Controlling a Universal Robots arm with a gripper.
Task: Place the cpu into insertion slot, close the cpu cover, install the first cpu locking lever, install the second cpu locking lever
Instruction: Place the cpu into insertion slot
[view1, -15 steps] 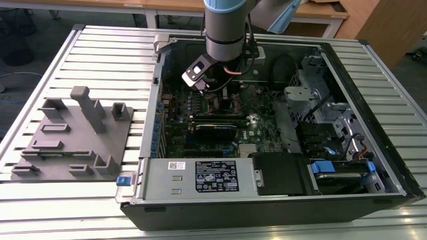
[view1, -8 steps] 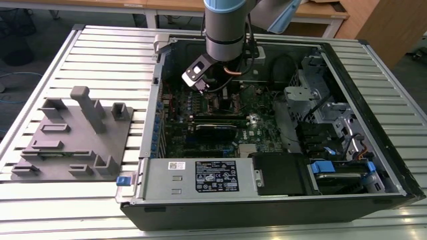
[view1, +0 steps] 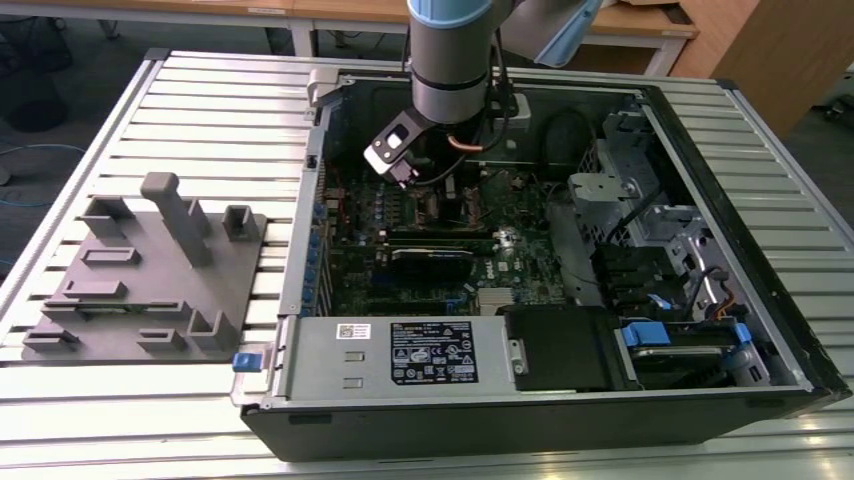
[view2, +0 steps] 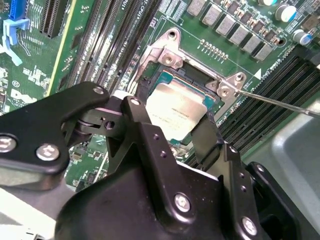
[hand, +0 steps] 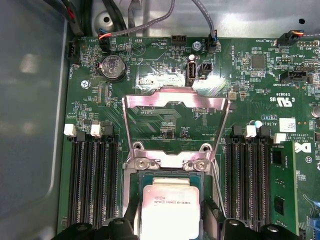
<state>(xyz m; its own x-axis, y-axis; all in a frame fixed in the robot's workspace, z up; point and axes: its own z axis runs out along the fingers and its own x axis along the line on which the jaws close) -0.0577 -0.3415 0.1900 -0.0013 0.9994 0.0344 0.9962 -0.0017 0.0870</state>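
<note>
**Chip lying in the socket, cover standing open**

A slatted metal table (view1: 200, 110) carries an open computer case (view1: 400, 430), with a grey moulded fixture (view1: 147, 270) at the exterior view's left. In the second wrist view the open gripper (view2: 175, 127) straddles the cpu (view2: 177, 107) at two opposite edges, its silvery top sitting within the insertion slot (view2: 167, 80). In the first wrist view the cpu cover (hand: 175, 102) stands open over the green motherboard (hand: 250, 85), between banks of memory slots (hand: 92, 175). The arm (view1: 454, 60) drops in at the exterior view's upper middle.
</note>
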